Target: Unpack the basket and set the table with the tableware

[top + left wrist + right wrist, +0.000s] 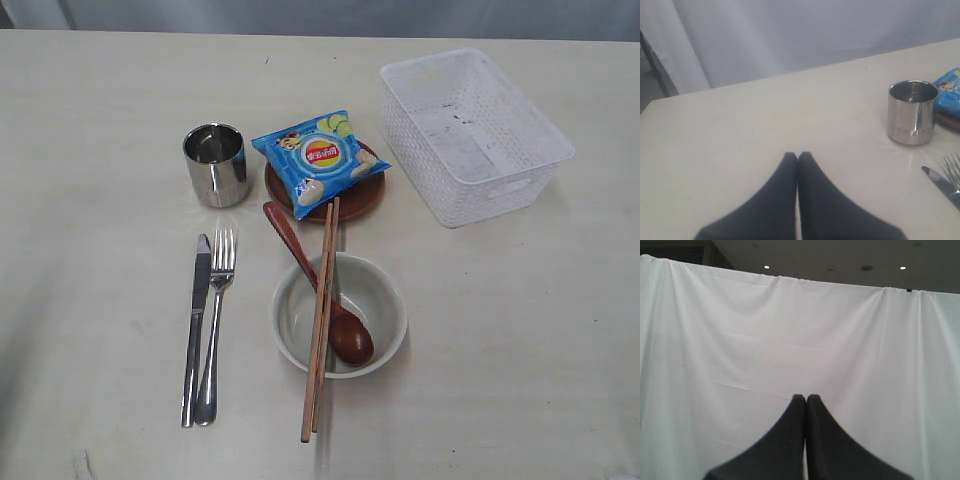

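One cream table [90, 120] (faint grain), white curtain [815, 35] beyond.

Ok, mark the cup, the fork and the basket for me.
cup [216, 182], exterior view, on its steel side wall
fork [213, 345], exterior view, midway along the handle
basket [415, 160], exterior view, on the lattice side wall facing the chip bag

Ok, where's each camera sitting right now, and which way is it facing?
Exterior: above the table, looking down on basket and bowl; no robot parts.
Left wrist: low over the table, facing across it past the cup to a grey backdrop; left jaws shut in foreground.
Right wrist: facing a white curtain and ceiling lights, no table; right jaws shut in foreground.
Shared: exterior and left wrist both show the cup.
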{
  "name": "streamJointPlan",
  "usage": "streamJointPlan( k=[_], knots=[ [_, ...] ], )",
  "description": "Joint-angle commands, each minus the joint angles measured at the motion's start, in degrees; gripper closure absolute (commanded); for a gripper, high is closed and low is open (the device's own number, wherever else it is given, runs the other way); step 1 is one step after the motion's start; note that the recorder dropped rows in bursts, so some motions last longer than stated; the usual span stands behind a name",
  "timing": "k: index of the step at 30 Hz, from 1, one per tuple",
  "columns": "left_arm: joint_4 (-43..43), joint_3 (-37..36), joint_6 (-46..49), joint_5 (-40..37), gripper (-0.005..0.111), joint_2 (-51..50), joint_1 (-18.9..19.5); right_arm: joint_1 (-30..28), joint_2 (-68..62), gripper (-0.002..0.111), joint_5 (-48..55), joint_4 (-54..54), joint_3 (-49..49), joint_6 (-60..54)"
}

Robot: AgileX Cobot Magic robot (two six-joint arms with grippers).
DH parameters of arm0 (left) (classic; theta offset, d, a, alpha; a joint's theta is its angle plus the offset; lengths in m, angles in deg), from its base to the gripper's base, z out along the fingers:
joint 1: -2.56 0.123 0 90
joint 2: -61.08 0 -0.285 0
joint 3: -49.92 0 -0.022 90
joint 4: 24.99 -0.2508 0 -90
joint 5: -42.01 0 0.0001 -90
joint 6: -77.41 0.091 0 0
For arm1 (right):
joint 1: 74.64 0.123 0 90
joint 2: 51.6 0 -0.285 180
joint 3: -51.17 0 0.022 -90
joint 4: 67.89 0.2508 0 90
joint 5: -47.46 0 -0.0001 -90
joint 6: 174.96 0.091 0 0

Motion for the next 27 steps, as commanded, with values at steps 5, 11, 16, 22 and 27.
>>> streamJointPlan(
  k=[5, 11, 16, 22, 27],
  knots=[
    [0.27, -0.10, -0.20, 0.45, 0.107, 0.15, 0.31, -0.34, 0.07, 0.108, -0.92, -1.96, 11.41, -0.46],
    [0.27, -0.10, -0.20, 0.45, 0.107, 0.15, 0.31, -0.34, 0.07, 0.108, -0.92, -1.96, 22.70, -0.46],
    [0.27, -0.10, -0.20, 0.45, 0.107, 0.15, 0.31, -0.34, 0.07, 0.108, -0.80, -2.40, 29.48, -0.49],
    [0.27, -0.10, -0.20, 0.45, 0.107, 0.15, 0.31, -0.34, 0.07, 0.108, -0.02, -3.65, 32.47, -0.94],
    [0.27, -0.10, -0.20, 0.45, 0.107, 0.15, 0.31, -3.07, 0.07, 0.108, 4.50, -4.44, 32.47, -3.50]
  ],
)
